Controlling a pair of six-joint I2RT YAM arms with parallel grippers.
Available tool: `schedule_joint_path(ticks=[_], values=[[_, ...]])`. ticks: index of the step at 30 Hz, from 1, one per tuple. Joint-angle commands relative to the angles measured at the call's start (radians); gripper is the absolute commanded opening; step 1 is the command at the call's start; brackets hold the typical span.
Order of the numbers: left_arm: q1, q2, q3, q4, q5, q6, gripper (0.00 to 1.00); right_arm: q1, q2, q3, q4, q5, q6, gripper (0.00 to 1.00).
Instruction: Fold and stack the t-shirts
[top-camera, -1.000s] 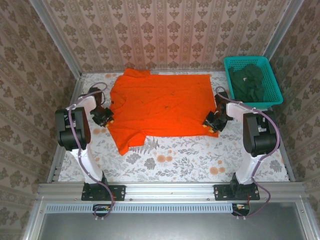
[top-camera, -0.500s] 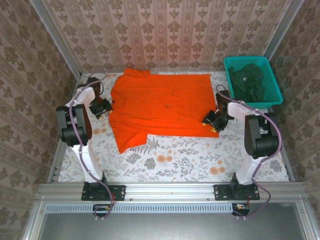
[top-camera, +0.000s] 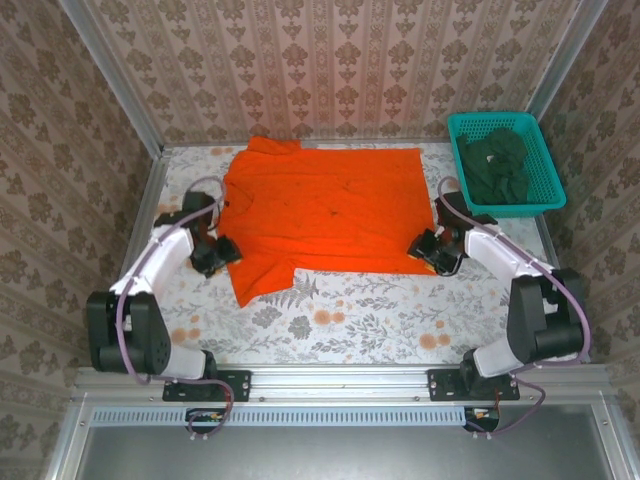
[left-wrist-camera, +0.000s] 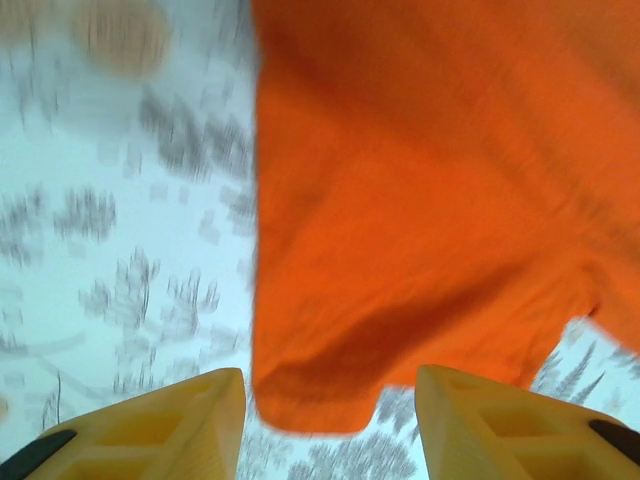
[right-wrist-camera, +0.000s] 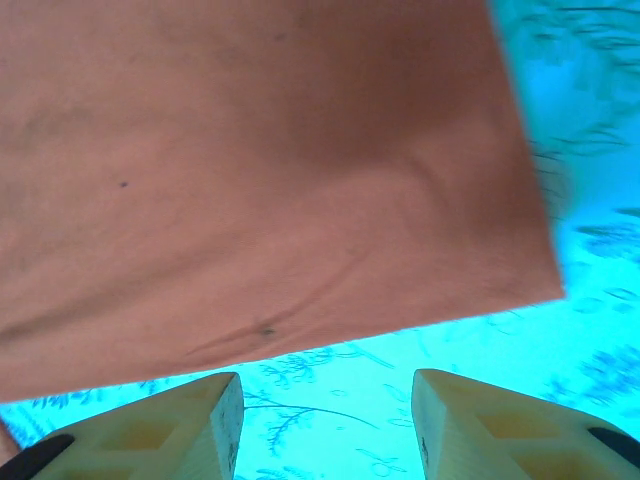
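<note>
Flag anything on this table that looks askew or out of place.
The orange t-shirt lies spread but not square: its near-left sleeve juts out rumpled, and small dark specks mark its middle. The dark green shirts sit crumpled in the teal basket, unfolded.

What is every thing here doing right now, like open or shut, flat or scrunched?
orange t-shirt: spread flat on the table, not yet folded.
dark green t-shirts: scrunched in a heap inside the basket.
teal basket: upright at the far right corner, holding the green shirts.
left gripper: open, at the orange sleeve's hem.
right gripper: open, beside the orange shirt's near corner, gripping nothing.
</note>
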Motion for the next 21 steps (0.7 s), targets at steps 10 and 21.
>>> schedule_joint_path(ticks=[10, 21], values=[[-0.096, -0.195, -0.251, -0.055, 0.129, -0.199, 0.47, -0.139, -0.057, -0.124, 0.042, 0.059, 0.125, 0.45], [-0.13, -0.182, -0.298, 0.025, 0.149, -0.182, 0.47, -0.122, 0.038, -0.159, 0.135, -0.026, 0.083, 0.39]])
